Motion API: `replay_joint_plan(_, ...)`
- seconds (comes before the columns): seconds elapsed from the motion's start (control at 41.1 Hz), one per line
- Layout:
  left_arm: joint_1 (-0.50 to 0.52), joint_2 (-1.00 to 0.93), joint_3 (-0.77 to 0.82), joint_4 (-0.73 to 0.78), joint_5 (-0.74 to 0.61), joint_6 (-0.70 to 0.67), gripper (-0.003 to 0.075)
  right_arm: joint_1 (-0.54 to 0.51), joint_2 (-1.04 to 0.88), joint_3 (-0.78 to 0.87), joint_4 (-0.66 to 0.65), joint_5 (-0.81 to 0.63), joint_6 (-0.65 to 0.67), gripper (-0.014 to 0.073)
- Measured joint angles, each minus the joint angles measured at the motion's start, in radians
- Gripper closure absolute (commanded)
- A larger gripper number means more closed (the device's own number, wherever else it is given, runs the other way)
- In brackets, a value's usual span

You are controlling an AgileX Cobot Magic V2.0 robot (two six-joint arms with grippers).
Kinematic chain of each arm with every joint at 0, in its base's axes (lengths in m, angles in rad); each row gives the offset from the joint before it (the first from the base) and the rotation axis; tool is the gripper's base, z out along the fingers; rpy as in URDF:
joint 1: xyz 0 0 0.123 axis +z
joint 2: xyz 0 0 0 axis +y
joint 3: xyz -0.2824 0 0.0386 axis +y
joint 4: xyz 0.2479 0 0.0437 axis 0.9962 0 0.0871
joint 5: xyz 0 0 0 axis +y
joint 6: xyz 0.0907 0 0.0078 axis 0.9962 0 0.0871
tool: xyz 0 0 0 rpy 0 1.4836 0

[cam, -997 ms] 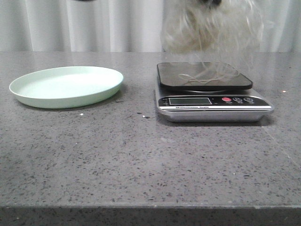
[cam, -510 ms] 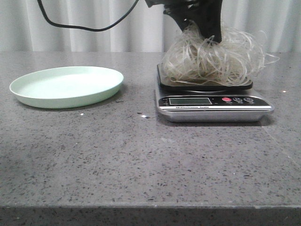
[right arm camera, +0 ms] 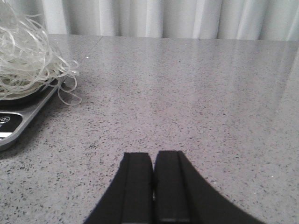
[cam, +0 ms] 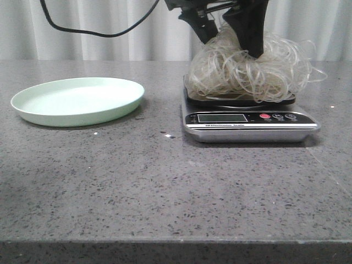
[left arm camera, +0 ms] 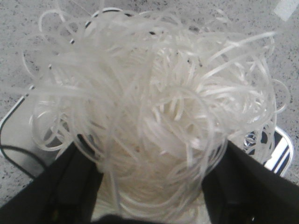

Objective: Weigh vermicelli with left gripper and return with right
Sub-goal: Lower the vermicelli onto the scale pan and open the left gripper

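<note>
Vermicelli (cam: 250, 69) update: heaped on top of the scale (cam: 250, 124), covering its dark platform, with a few stray loops hanging past the scale's right edge. Looks a bit wider side to side than tall, so no real long axis to line up with, just a fluffy mound.

Left pincer (cam: 228, 41) directly above the scale, poking down into the top of the heap. Fingers spread wide with the strands sitting loose between them, so reads as released rather than squeezing. Can't rule out a few strands clinging to the pads, though.

Right pincer (right arm camera: 153, 186) off to the right of the scale, low over the bare desk (cam: 165, 192), fingers pressed together with nothing between them. Pointing past the scale rather than at it, so the heap lies ahead and to its left. Probably needs a swing toward the scale and a spread of the fingers before any pick-up. Left arm is clearly the nearer one right now, and likely has to clear out first.

Green plate (cam: 33, 113) well to the left of the scale, nothing on it.

View notes: only the front view shows the plate and the display; digits too small to read. Left wrist view shows the finger gap. Right wrist view catches just the scale's right corner.
</note>
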Motion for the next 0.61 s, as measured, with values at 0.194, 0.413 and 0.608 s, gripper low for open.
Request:
replay_joint_plan(0.194,0.000,-0.025,-0.040,0.022,0.032,-0.040,0.0203,0.000,0.000,0.000,0.000,-0.002,0.000,0.0442)
replay_joint_plan(0.413,0.028,-0.101,-0.061,0.022,0.039,-0.051,0.0204,0.000,0.000,0.000,0.000,-0.004,0.000,0.0442)
replay_joint_plan(0.608,0.081,-0.185,-0.061,0.022,0.044,-0.051,0.0206,0.000,0.000,0.000,0.000,-0.010,0.000,0.0442)
